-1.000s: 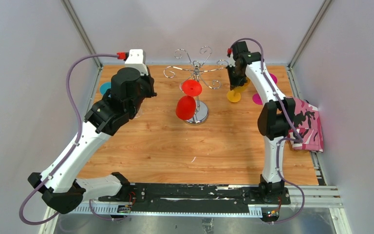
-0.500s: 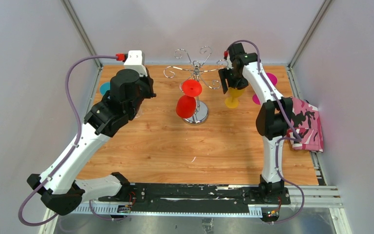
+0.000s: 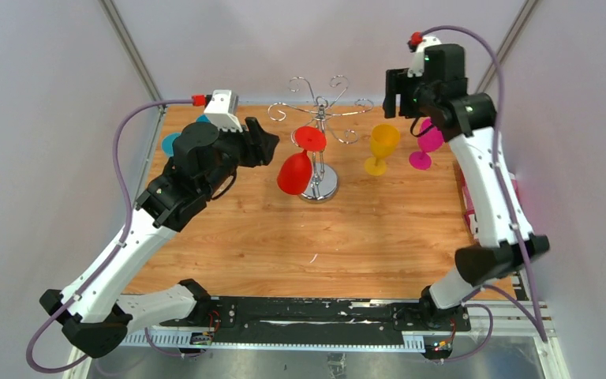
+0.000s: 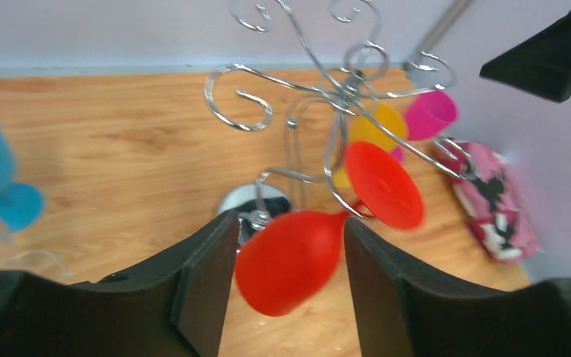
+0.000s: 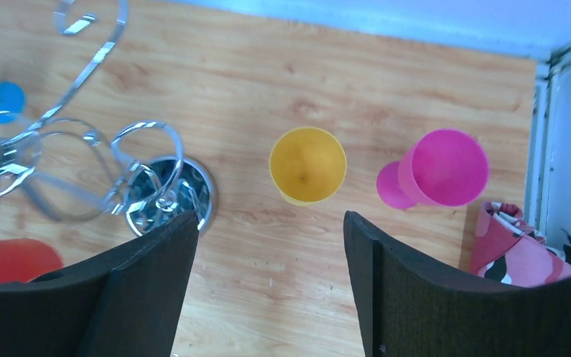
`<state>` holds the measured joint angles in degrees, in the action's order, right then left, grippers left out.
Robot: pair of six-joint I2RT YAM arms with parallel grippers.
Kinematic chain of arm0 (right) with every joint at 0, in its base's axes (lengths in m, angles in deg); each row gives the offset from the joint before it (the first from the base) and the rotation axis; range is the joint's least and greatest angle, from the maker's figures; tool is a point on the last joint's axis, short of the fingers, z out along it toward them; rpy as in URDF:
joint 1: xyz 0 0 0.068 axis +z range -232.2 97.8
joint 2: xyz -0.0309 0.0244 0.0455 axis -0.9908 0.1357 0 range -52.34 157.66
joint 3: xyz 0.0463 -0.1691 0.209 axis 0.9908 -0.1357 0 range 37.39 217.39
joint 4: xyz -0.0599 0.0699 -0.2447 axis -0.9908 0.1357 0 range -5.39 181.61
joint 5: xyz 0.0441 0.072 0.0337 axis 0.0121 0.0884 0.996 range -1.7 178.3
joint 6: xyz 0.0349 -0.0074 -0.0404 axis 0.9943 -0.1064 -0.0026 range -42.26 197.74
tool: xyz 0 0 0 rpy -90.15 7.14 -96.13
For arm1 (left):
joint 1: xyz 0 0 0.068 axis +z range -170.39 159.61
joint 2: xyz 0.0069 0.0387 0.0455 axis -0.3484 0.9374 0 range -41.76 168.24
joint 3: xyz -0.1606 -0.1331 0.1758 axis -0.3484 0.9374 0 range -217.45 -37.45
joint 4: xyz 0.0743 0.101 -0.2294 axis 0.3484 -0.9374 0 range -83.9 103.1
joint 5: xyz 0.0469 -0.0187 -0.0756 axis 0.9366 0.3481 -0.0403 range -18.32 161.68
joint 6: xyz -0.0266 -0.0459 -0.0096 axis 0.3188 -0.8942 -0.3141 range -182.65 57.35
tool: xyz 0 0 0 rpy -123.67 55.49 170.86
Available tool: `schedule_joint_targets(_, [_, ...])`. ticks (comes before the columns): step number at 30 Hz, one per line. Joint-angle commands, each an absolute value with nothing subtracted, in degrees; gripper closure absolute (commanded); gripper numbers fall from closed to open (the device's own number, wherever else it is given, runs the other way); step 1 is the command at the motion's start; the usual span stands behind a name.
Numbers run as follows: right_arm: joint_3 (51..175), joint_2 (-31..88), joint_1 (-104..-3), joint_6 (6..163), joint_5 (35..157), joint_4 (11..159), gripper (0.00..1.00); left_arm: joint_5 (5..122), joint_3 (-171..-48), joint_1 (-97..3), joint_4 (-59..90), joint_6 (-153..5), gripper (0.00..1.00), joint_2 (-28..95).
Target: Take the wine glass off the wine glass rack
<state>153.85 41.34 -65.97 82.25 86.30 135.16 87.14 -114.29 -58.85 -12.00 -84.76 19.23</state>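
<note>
A red wine glass (image 3: 294, 174) hangs upside down from the chrome wine glass rack (image 3: 321, 185), its foot caught in a curled arm. My left gripper (image 3: 268, 144) is open just left of the bowl. In the left wrist view the red bowl (image 4: 290, 256) shows between the two black fingers (image 4: 208, 282), around the left gripper (image 4: 288, 223); I cannot tell if they touch it. My right gripper (image 3: 395, 93) hangs open and empty high above a yellow glass (image 3: 380, 146). From the right wrist, the right gripper (image 5: 269, 219) looks down on the yellow glass (image 5: 308, 164).
A pink glass (image 3: 428, 142) stands right of the yellow one, and shows as the pink glass (image 5: 446, 167) from the right wrist. A blue glass (image 3: 172, 144) stands at the far left. A pink patterned cloth (image 5: 517, 256) lies by the right wall.
My left gripper opened and swung right up to the red bowl. My right gripper opened wider, rose and pulled back from the yellow glass, which stays upright on the table.
</note>
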Motion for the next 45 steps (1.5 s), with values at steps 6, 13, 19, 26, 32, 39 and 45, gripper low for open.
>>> schedule_joint_targets(6, [142.0,27.3,-64.8,85.0,87.3,127.7,0.22,69.2,-106.5,-59.2,-2.4,-96.0,0.35,17.8])
schedule_joint_targets(13, [131.5,18.6,-64.2,89.0,108.6,119.3,0.23,67.0,-103.1,-59.2,2.1,-98.2,0.34,17.8])
schedule_joint_targets(19, [116.8,3.4,-64.1,107.0,127.6,99.5,0.37,69.4,-102.1,-59.2,1.9,-97.0,0.33,14.0])
schedule_joint_targets(26, [104.5,-2.9,-61.0,125.7,134.7,83.4,0.46,74.3,-102.6,-59.2,-1.7,-95.1,0.33,10.8])
schedule_joint_targets(32, [95.9,0.6,-51.6,131.5,126.9,71.5,0.45,75.5,-101.5,-59.2,-3.9,-95.8,0.33,6.4])
schedule_joint_targets(39, [90.6,6.6,-48.4,134.5,119.2,62.2,0.41,78.2,-101.5,-59.2,-8.9,-94.6,0.32,0.6])
schedule_joint_targets(45, [92.8,10.9,-48.4,134.0,114.8,61.1,0.41,80.5,-101.6,-59.2,-11.7,-93.3,0.32,-2.4])
